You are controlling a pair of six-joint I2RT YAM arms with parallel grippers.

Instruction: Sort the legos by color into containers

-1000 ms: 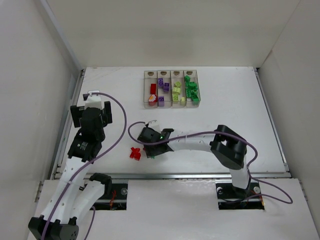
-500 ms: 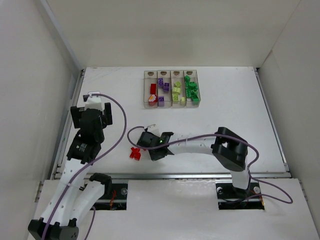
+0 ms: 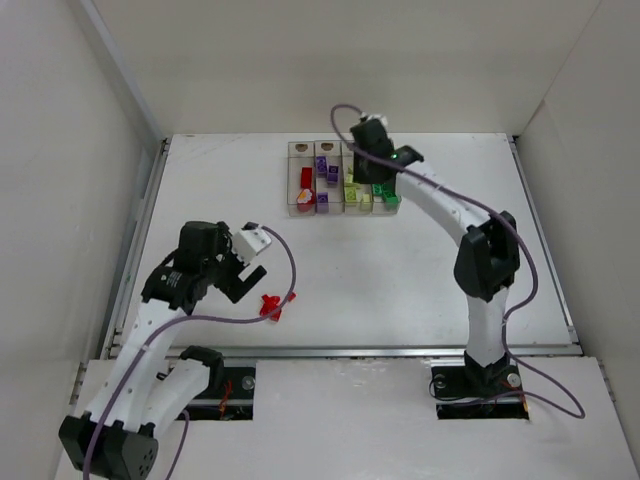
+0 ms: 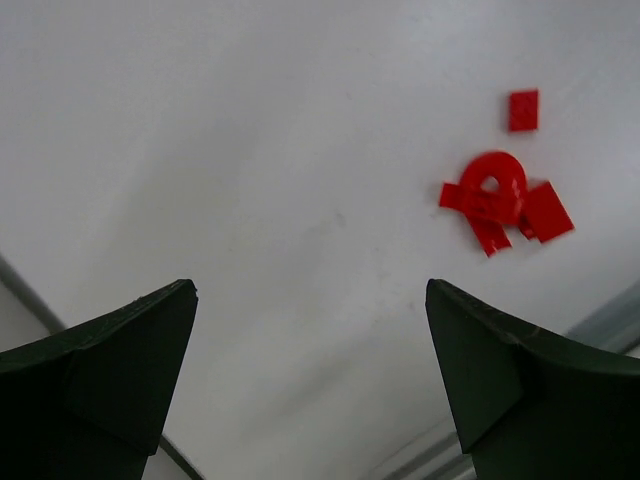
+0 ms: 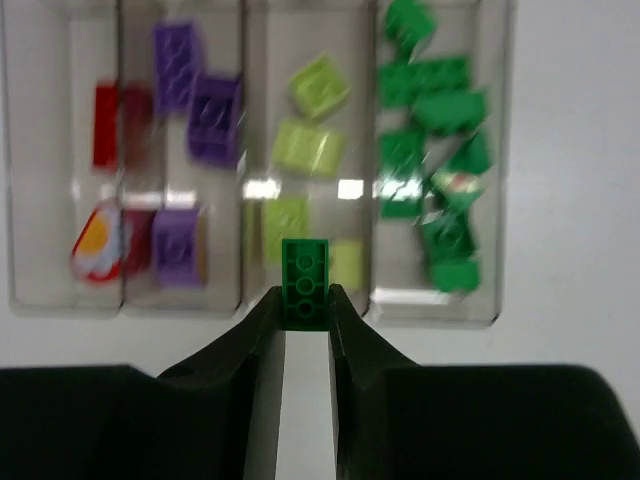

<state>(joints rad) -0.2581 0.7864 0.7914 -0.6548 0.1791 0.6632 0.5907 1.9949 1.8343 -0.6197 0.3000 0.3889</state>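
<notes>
The right gripper [image 5: 305, 296] is squeezed shut on one tiny green brick [image 5: 304, 280], which stands up between its fingers. It hangs over the near end of the containers [image 3: 291, 190]. From the wrist the brick lines up with the yellow-green bin, right beside the green one, but I cannot tell how high it is. That picture is blurry. Red, purple, yellow-green and green bricks fill the four bins, and from above the arm hides part of two of them.

The left gripper [image 4: 310, 290] is spread wide and holds nothing. Only its finger ends show. The red pieces [image 4: 497, 200] lie in a little heap on the table [image 3: 450, 260], off to its side, with a small red square [image 4: 522, 110] just apart.
</notes>
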